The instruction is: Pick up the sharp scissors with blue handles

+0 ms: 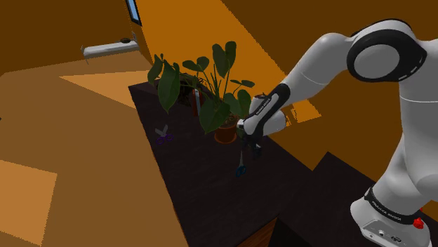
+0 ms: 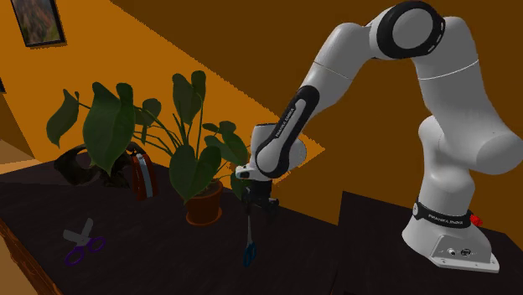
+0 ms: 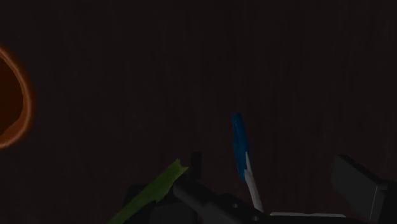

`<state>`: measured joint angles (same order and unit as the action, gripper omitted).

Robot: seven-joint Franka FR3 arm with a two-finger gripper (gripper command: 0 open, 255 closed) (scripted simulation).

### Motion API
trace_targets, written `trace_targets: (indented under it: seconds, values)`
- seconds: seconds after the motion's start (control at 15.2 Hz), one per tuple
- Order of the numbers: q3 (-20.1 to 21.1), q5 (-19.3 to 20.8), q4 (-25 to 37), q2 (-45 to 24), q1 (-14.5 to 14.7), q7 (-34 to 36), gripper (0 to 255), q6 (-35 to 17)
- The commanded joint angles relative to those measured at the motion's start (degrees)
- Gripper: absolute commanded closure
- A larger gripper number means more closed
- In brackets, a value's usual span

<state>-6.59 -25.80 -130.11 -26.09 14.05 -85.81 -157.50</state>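
Gripper (image 2: 253, 214) clamped on blue-handled scissors (image 2: 248, 243). Potted plant (image 2: 204, 204) just beside, second plant (image 2: 88, 155) farther; one purple scissors (image 2: 84, 243), one red object (image 2: 142, 176) on worktop (image 2: 168, 270).

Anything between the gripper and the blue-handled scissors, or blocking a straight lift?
Nothing visible. The scissors extend straight down from the gripper, blue handle lowest. The nearest thing is the potted plant, beside the gripper on the second exterior view's left; one leaf tip reaches close to it, so lift vertically.

Glossy white arm (image 2: 436, 134), dark joints (image 2: 412, 30), black lettered band (image 2: 440, 219) near base (image 2: 448, 247), red button (image 2: 477, 219), all-black claw (image 2: 254, 214)
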Motion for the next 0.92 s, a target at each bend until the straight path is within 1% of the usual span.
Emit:
trace_targets:
  seconds: [0.0, 0.13, 0.59, 0.73, 0.79, 0.86]
  values:
    - [2.2, -0.54, 2.74, -4.37, -0.79, -3.31, 0, -1.37]
    - [3.72, -0.4, 5.02, -7.8, -1.4, -5.68, 0, -2.29]
    - [5.7, -1.82, 7.4, -13.38, -3.0, -7.45, 0, -5.63]
    - [5.85, -1.91, 7.62, -13.85, -3.13, -7.58, 0, -5.89]
    - [5.86, -1.91, 7.73, -13.96, -3.11, -7.55, 255, -5.89]
    - [5.85, -1.91, 7.72, -13.93, -3.13, -7.57, 255, -5.88]
